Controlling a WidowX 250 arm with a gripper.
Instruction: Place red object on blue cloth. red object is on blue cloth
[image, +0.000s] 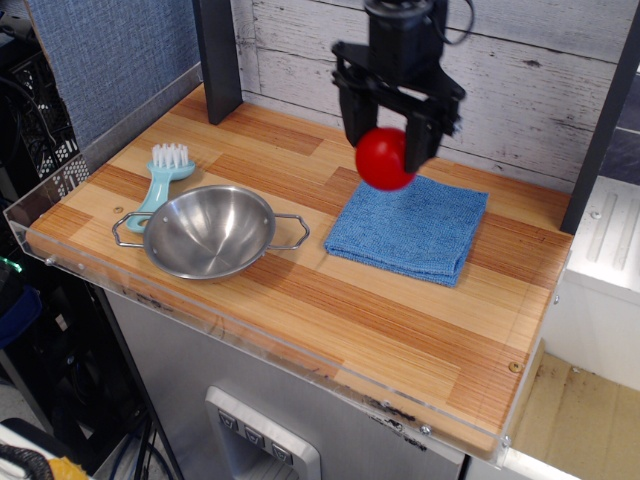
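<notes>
Red ball (385, 158): your hand (389, 150) has it clamped between both fingers, hanging in the air above the blue cloth's (408, 225) left part, not touching it.

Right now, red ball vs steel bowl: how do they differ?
The red ball is held in the claw above the blue cloth; the steel bowl sits on the wooden counter. Ball is smaller, solid, red; bowl wider, hollow, silver, with handles. Both are glossy.

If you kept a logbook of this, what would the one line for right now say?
phase: carrying | gripper: shut on red ball | ball: in air over blue cloth, not set down | steel bowl: empty
</notes>
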